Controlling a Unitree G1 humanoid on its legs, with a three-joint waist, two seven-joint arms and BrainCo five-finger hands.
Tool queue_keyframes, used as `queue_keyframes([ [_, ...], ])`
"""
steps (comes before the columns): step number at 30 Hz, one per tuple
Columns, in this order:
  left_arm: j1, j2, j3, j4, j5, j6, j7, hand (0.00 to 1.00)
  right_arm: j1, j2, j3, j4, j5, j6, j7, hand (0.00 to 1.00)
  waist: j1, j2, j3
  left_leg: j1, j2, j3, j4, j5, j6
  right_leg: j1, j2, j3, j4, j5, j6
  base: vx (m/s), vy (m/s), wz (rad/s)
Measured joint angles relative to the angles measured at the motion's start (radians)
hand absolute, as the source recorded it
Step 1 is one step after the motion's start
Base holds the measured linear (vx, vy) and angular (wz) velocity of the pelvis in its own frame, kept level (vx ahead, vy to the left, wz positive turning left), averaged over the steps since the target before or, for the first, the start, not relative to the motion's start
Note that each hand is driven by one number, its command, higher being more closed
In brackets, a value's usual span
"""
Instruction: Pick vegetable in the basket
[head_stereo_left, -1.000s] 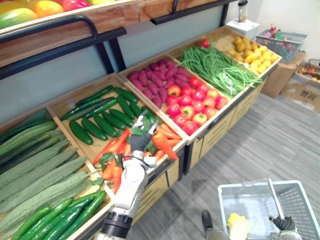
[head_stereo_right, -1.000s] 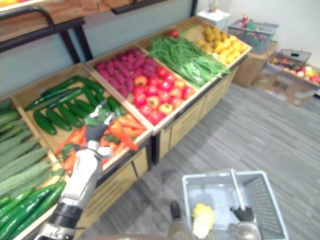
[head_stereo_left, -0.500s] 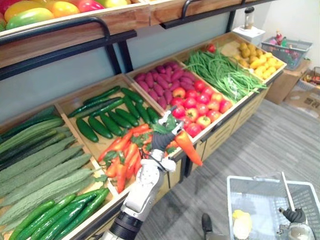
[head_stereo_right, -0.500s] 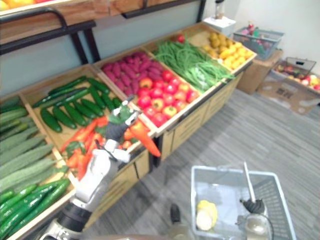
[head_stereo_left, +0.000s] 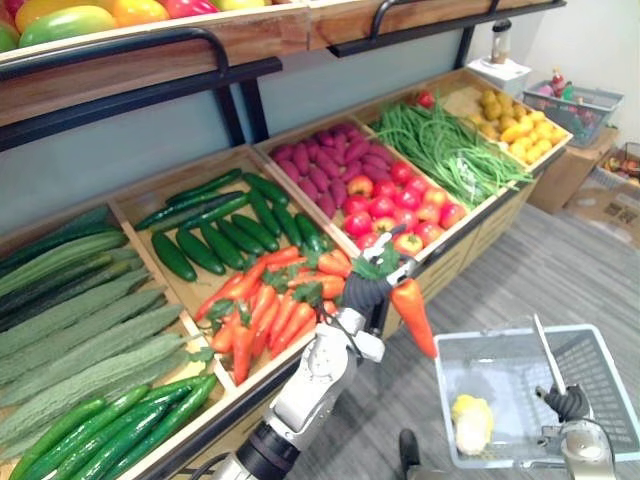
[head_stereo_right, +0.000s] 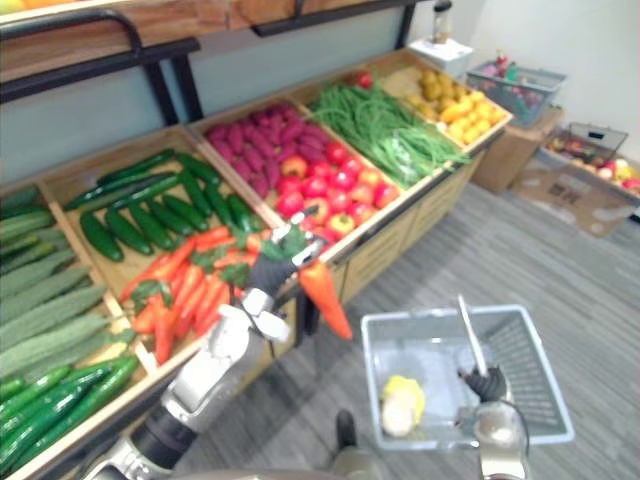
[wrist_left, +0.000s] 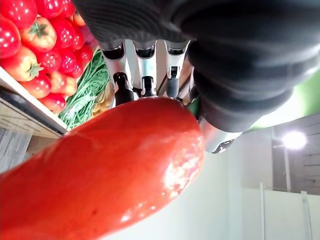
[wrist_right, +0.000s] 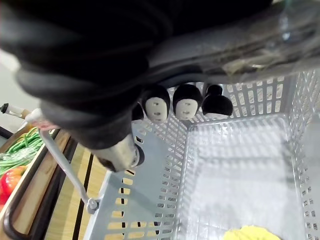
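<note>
A grey striped floor (head_stereo_right: 560, 250) lies before a long wooden produce stand (head_stereo_right: 385, 250), a white wall (head_stereo_right: 560, 35) beyond.

The right hand (wrist_right: 75, 100) curls its fingers (wrist_right: 187, 102) round the basket (wrist_right: 150, 200) handle (wrist_right: 225, 50). A yellow lump (wrist_right: 250, 234), perhaps a vegetable, lies inside.

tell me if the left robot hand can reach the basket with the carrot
Probably yes: the left robot hand holds the carrot close beside the open-topped basket, with nothing between them.

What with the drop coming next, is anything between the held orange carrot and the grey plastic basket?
Nothing visible does. The orange carrot hangs from the left hand in open air beside the rim of the grey plastic basket; the right hand holds its handle.
</note>
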Motion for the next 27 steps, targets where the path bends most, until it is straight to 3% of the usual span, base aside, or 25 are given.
queue_keyframes([
  [17, -0.059, -0.069, -0.163, 0.084, -0.002, 0.003, -0.036, 1.0, 0.015, 0.0, 0.062, -0.188, 0.02, 0.006, 0.02, 1.0, -0.003, -0.011, -0.002, 0.008, 0.006, 0.039, 0.019, -0.018, -0.003, -0.004, 0.004, 0.021, 0.0, 0.001, 0.001, 0.0, -0.006, -0.05],
  [22, -0.061, -0.085, -0.189, 0.136, 0.001, 0.008, -0.035, 1.0, 0.018, 0.002, 0.102, -0.26, 0.041, 0.004, 0.04, 1.0, -0.025, -0.012, -0.002, 0.011, 0.013, 0.051, 0.017, -0.02, -0.005, -0.008, 0.012, 0.03, 0.0, 0.001, 0.001, 0.01, -0.017, -0.06],
  [27, -0.091, -0.12, -0.199, 0.211, 0.017, 0.016, -0.03, 1.0, 0.042, 0.008, 0.129, -0.297, 0.083, 0.003, 0.049, 1.0, -0.028, -0.012, -0.002, 0.007, 0.013, 0.058, 0.015, -0.021, -0.007, -0.022, 0.018, 0.041, 0.0, 0.001, 0.001, 0.01, -0.02, -0.07],
])
